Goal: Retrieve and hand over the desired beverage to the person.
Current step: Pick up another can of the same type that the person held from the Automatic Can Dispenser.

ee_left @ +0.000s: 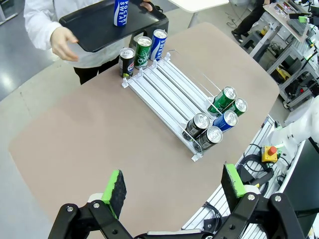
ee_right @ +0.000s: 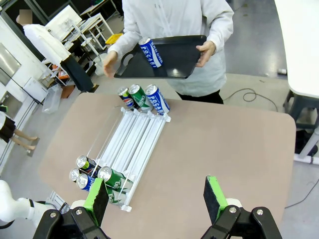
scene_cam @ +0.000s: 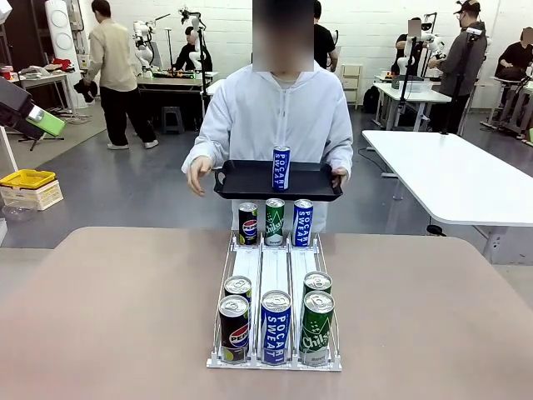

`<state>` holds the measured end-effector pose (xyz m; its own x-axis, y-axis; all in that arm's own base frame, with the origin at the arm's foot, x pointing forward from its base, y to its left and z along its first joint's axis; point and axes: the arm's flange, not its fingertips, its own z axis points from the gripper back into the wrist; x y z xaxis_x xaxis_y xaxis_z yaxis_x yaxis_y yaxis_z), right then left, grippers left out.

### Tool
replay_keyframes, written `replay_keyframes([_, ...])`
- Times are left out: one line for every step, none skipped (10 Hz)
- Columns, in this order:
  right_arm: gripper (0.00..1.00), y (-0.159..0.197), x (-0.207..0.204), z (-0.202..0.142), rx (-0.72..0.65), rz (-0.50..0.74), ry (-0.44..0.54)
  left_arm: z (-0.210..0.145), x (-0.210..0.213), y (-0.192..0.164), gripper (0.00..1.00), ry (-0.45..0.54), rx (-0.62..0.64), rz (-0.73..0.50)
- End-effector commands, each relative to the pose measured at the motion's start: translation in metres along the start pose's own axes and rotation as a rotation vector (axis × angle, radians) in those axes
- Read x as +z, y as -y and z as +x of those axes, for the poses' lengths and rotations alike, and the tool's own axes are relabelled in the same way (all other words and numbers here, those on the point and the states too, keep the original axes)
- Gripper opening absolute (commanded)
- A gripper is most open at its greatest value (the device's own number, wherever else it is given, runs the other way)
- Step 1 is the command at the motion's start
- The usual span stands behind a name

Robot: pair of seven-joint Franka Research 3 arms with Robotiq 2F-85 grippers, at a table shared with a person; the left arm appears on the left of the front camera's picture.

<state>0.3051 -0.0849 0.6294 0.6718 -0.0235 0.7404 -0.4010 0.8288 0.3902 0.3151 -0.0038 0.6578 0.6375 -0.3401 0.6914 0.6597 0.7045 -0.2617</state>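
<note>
Tabletop (scene_cam: 125, 317): carries a white three-lane can rack (scene_cam: 275, 265) at its centre, with the lanes running near to far.

Far end of the rack: holds three upright cans side by side, namely a Pepsi can (scene_cam: 248, 223) on the left, a green Chilsung can (scene_cam: 275, 222) in the middle and a far Pocari Sweat can (scene_cam: 302, 222) on the right.

Near end of the rack: holds five near-end cans (scene_cam: 276, 327). Front row reads Pepsi left, Pocari Sweat middle, Chilsung right. A second can sits just behind in the left lane and in the right lane.

Person (scene_cam: 279, 108): stands at the far side of the tabletop in a white hooded zip jacket and holds a black tray (scene_cam: 241, 190) at waist height, just beyond the far cans. Grips the tray's right edge with one person's hand (scene_cam: 340, 175). Keeps the other palm (scene_cam: 198, 173) open with fingers spread, just beside the tray's left edge; contact cannot be told.

Beverage can (scene_cam: 281, 168): blue Pocari Sweat, stands upright on the tray near its middle.

Robot's left hand (ee_left: 174, 184): open, green pads wide apart, nothing between them. Hovers high above the near left part of the tabletop, well apart from the rack.

Robot's right hand (ee_right: 155, 195): open, pads wide apart, nothing between them. Hovers above the near edge of the tabletop, right of the rack's near end.
</note>
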Motion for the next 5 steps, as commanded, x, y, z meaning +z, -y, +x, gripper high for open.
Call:
replay_keyframes([1.00, 0.001, -0.003, 0.001, 0.005, 0.030, 0.005, 0.000, 0.000, 0.000, 1.00, 0.000, -0.003, -0.001])
replay_keyframes([1.00, 0.001, -0.003, 0.001, 0.005, 0.030, 0.005, 0.000, 0.000, 0.000, 1.00, 0.000, 0.000, 0.000])
replay_keyframes([1.00, 0.001, -0.003, 0.001, 0.005, 0.030, 0.005, 0.016, -0.022, 0.017, 1.00, -0.096, 0.011, 0.028])
replay_keyframes([1.00, 0.001, -0.003, 0.001, 0.005, 0.030, 0.005, 0.035, -0.057, 0.044, 1.00, -0.228, -0.018, 0.046])
replay_keyframes([1.00, 0.001, -0.003, 0.001, 0.005, 0.030, 0.005, 0.051, -0.102, 0.069, 1.00, -0.386, -0.018, 0.074])
